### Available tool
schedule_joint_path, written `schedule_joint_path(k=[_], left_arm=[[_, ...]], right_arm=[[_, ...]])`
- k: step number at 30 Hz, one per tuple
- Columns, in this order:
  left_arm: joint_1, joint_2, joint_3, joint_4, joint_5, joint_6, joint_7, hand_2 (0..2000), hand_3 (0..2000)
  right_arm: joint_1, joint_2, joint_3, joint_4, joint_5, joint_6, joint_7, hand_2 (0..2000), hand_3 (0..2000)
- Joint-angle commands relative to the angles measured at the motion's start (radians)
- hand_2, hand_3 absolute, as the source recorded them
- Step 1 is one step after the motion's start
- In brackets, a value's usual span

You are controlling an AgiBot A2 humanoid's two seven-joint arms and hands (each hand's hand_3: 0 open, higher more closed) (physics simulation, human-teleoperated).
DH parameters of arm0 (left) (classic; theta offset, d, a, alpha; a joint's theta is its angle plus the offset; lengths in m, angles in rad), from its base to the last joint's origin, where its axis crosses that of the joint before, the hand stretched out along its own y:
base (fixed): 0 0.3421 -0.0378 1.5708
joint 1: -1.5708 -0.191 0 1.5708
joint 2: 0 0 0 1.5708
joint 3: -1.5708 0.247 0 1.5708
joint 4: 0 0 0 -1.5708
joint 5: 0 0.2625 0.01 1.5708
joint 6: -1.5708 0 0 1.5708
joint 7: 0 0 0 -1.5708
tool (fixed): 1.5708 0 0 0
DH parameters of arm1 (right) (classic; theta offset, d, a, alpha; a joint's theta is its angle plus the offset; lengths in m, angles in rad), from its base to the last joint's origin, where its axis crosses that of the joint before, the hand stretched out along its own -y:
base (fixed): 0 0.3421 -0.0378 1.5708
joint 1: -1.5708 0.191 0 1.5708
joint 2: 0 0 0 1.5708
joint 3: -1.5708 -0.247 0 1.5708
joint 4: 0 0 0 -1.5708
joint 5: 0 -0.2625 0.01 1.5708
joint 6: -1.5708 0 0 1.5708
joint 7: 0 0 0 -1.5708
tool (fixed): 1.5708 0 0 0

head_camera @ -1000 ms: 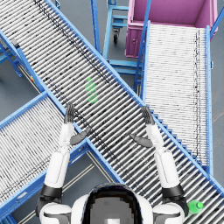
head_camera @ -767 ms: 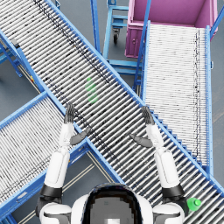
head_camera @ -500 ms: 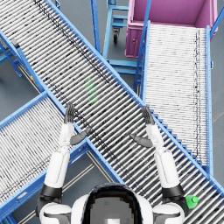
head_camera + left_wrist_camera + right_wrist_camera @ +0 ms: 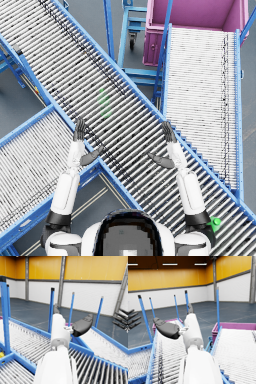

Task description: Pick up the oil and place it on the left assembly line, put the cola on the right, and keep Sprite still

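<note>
Left hand and right hand hover apart above the grey diagonal roller conveyor, fingers spread, thumbs turned inward, holding nothing. This is likely a ready pose for items arriving between them.

A faint green bottle-shaped thing, probably Sprite, lies on the rollers ahead of the left hand.

The oil and the cola show in 0 of 3 views.

The left grey roller line and right grey roller line flank the arms as drop targets.

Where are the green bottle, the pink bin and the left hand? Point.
green bottle [image 4: 104, 104]: head view, its body.
pink bin [image 4: 200, 12]: head view, bare inside.
left hand [image 4: 81, 145]: head view, its middle.
</note>
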Motion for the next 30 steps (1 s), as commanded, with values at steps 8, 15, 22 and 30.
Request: schedule_joint_path(k=[8, 15, 22, 30], left_arm=[[0.000, 0.000, 0.000, 0.000, 0.000, 0.000, 0.000, 0, 0], [0.000, 0.000, 0.000, 0.000, 0.000, 0.000, 0.000, 0, 0], [0.000, 0.000, 0.000, 0.000, 0.000, 0.000, 0.000, 0, 0], [0.000, 0.000, 0.000, 0.000, 0.000, 0.000, 0.000, 0, 0]], right_arm=[[0.000, 0.000, 0.000, 0.000, 0.000, 0.000, 0.000, 0, 0], [0.000, 0.000, 0.000, 0.000, 0.000, 0.000, 0.000, 0, 0], [0.000, 0.000, 0.000, 0.000, 0.000, 0.000, 0.000, 0, 0], [0.000, 0.000, 0.000, 0.000, 0.000, 0.000, 0.000, 0, 0]])
